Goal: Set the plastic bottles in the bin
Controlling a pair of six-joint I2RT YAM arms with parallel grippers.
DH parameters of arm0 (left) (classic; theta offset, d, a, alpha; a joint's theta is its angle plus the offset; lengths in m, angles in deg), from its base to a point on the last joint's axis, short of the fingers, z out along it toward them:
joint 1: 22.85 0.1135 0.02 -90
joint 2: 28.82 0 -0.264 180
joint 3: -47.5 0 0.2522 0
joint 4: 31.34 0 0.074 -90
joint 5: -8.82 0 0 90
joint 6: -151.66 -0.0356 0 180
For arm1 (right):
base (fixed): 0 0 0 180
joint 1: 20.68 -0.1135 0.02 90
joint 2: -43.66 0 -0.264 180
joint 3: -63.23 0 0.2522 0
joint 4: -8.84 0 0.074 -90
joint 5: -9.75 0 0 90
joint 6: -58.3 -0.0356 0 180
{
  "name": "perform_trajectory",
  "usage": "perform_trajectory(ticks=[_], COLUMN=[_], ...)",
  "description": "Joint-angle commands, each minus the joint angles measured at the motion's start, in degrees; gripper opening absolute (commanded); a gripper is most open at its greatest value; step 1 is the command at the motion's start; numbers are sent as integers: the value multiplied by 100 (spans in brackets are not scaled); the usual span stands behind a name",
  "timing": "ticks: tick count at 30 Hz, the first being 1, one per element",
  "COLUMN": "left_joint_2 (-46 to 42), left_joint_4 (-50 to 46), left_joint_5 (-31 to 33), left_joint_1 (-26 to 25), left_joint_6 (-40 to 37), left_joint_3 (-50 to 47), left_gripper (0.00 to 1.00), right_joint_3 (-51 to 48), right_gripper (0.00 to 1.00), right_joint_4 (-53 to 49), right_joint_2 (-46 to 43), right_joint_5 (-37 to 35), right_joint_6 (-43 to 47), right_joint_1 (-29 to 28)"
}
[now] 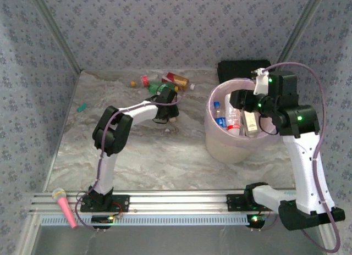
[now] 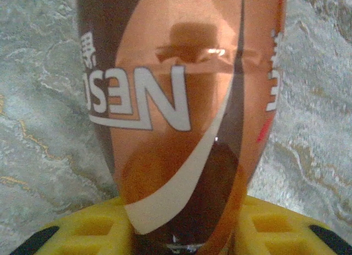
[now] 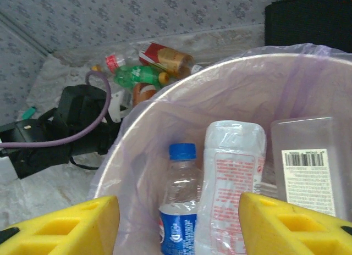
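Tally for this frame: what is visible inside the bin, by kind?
Blue-capped clear bottle: 1
White bottle with red print: 1
Clear container with barcode label: 1
Total visible in the bin: 3

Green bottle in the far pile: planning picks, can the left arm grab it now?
Probably not yet: the left gripper is shut on a brown bottle, though the green bottle lies close by.

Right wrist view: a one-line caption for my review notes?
Open right tool hovers over the pink-lined bin containing a blue-capped bottle, a red-printed white bottle and a barcoded clear container.
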Motion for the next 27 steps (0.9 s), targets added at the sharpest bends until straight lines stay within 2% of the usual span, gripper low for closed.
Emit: perform_trajectory(ticks=[1,6,13,17,20,27], left_joint_2=[-444,-985,-1968,-2665,-3336,-4621], left_joint_4=[-91,63,644,1115,1550,2507], left_joint_5=[-61,-148,-754,-1130,-1321,-1846], left_joint_1=[-21,-20,-12,23,38,31], left_joint_6=[-216,-415,-921,-1097,-1269,-1477], left_joint_3=[-238,-578,-1338,-1962,-2462,-3345], left_gripper=[30,21,5,4,4,3], right_joint_3=[-80,-451,220,630,983,1511], right_gripper=[61,61,62,68,77,85], right_joint_4=[349,1189,1222,1295,1250,1483], right_joint_2=[-230,-322,414,981,1431,2320], right_joint_5=[439,819,-56,-147,-243,67], right_joint_6=[-226,-691,-490,-490,-478,-739], right_joint_1=[24,-268,-1504,-1918,-2153,-2321])
